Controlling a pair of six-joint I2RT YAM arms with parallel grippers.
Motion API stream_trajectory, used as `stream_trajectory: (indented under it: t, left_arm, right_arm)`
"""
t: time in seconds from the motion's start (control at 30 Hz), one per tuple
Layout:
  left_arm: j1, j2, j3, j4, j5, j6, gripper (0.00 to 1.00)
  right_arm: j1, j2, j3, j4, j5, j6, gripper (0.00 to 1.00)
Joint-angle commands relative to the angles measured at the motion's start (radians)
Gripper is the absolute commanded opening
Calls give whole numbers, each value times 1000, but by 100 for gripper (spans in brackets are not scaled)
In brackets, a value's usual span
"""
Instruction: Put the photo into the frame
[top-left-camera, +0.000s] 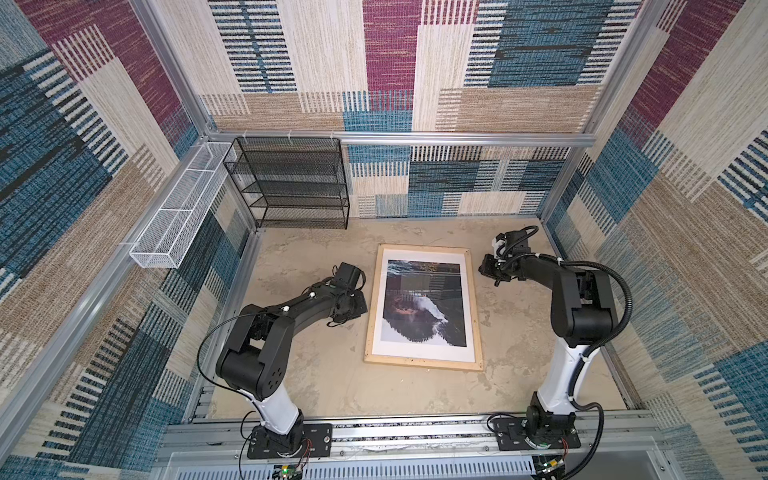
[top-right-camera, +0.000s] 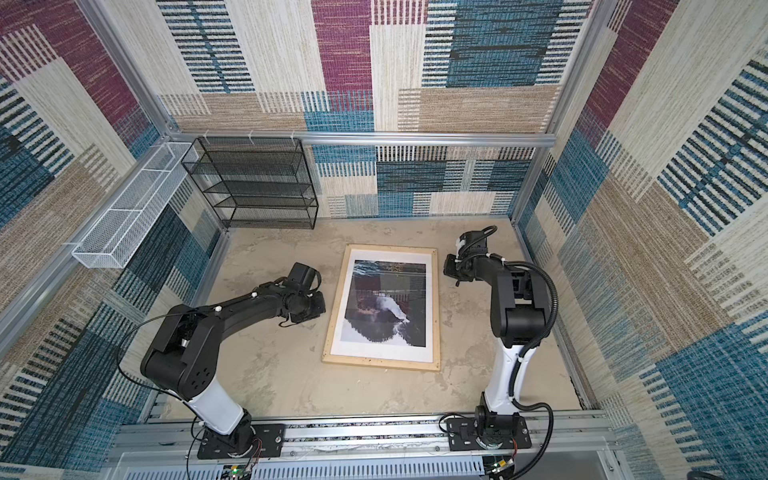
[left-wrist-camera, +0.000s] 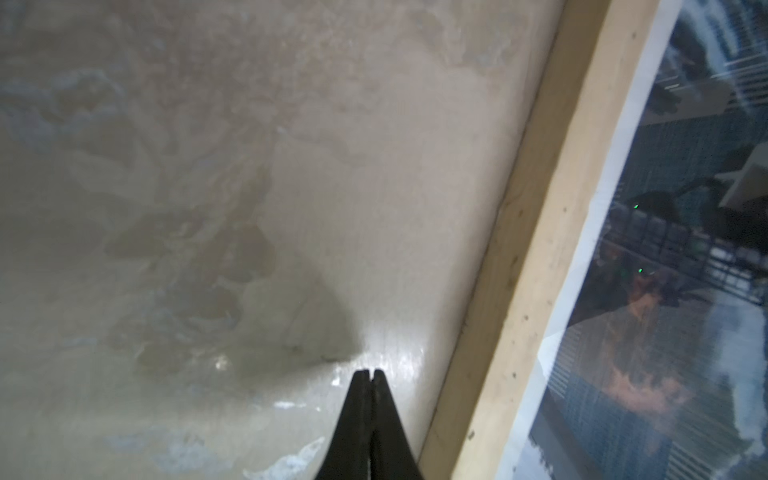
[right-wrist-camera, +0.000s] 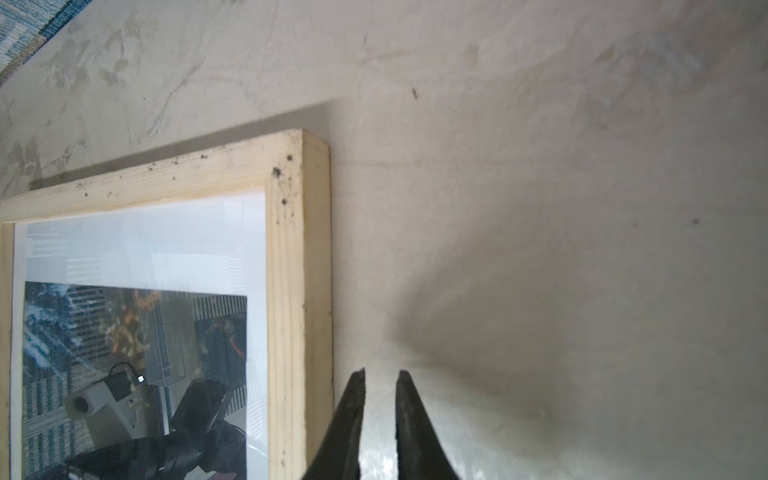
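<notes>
The frame (top-left-camera: 372, 307) lies flat mid-table (top-left-camera: 311, 374) in both top views, its long sides running away from the robot. The photo (top-left-camera: 424, 307) sits face up inside it, within a white border. Taken from left to right: the left rail is thin pale wood, judged light and stiff, and it is the soundest place for a pinch. The centre carries clear reflections, so a glossy pane appears to cover the print. That surface is judged slippery and breakable, and the paper beneath is judged thin and easily creased, so neither should be gripped. The right rail matches the left. On this evidence the photo is seated in the frame, and any further handling belongs on the wood. The left gripper (left-wrist-camera: 371, 372) hangs over bare table just beside the left rail, with its jaws pressed together on nothing. The right gripper (right-wrist-camera: 380, 374) sits just outside the right rail near the far corner. Its jaws show only a slim gap and hold nothing.
</notes>
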Motion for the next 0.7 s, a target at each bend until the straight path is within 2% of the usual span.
stream_trajectory:
  t: [0.0,0.23,0.43,0.67]
  left_arm:
    - [-14,-4,-15,-61,-31,-5,5]
    - [-65,8,-32,-71,-10,-13,0]
    - [-174,-15,-68,-81,11,-64,0]
    - [-293,-31,-103,-66,71,-145,0]
  right_arm:
    - [1,33,37,-18,-14,-20,16]
    - [16,108,125,-41,-47,-36,13]
    - [56,196,250,-81,-72,-44,12]
    - [179,375,545,-170,-107,-25,12]
